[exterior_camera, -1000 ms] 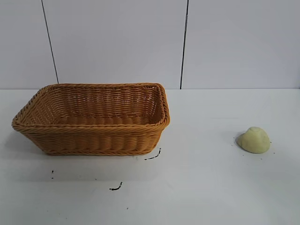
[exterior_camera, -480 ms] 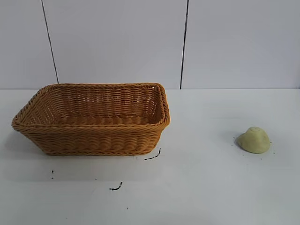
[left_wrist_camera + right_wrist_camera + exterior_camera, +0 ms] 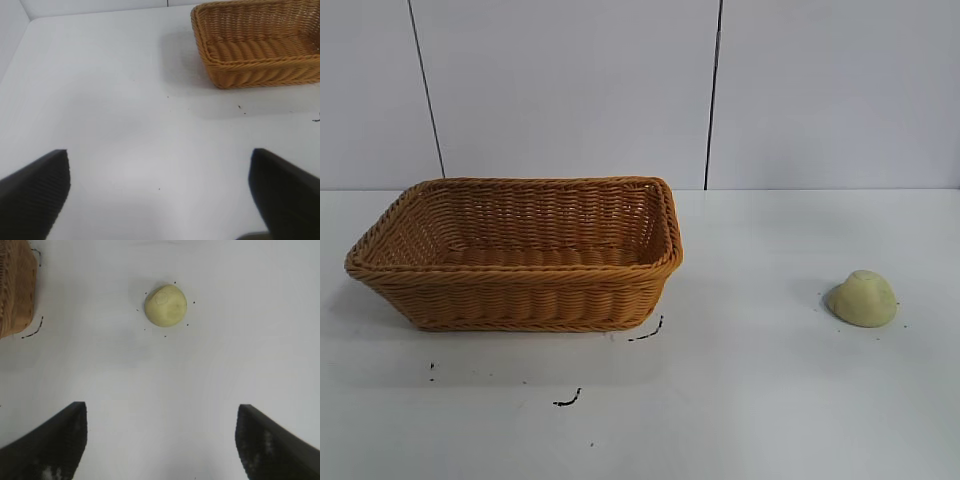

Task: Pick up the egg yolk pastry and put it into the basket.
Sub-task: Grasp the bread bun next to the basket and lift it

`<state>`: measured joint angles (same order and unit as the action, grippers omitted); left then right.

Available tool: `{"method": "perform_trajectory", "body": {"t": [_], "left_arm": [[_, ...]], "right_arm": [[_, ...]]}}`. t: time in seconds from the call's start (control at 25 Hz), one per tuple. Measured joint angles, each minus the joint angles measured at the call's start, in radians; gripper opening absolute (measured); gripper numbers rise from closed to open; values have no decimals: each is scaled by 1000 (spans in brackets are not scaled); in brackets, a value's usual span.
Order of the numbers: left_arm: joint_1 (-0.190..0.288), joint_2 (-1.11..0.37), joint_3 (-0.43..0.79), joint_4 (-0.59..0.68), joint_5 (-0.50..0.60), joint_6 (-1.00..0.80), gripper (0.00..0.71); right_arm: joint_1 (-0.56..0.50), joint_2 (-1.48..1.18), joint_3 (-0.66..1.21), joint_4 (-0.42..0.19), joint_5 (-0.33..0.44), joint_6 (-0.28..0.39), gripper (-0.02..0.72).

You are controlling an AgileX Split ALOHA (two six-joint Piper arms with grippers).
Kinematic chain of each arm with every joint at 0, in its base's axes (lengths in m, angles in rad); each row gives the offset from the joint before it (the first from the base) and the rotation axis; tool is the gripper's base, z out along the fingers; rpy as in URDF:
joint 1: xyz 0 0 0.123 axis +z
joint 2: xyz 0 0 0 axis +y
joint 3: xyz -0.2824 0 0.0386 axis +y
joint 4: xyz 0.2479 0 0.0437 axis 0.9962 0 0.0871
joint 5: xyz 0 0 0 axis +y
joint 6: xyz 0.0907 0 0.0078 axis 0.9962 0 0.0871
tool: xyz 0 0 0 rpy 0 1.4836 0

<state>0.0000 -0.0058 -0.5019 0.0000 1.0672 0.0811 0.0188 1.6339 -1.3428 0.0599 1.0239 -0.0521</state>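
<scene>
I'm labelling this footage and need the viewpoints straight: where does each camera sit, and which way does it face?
Exterior view: raised above the table, looking slightly down, facing the basket, the egg yolk pastry and the wall; no robot parts.
Left wrist view: above the table, the open left gripper framing the basket corner.
Right wrist view: looking down, the open right gripper short of the pastry.
All three share the basket.

No legible text — none anywhere.
</scene>
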Motion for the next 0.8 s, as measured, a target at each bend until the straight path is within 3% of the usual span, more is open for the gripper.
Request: {"method": "perform_trajectory", "body": {"t": [0.24, 0.56, 0.8], "left_arm": [[0, 0, 0, 0, 0, 0, 697], [0, 0, 0, 0, 0, 0, 697], [0, 0, 0, 0, 0, 0, 697]], "right_arm": [[0, 207, -123, 2, -7, -59, 582], [19, 289, -137, 34, -41, -123, 582], [60, 327, -141, 25, -58, -102, 582]]}}
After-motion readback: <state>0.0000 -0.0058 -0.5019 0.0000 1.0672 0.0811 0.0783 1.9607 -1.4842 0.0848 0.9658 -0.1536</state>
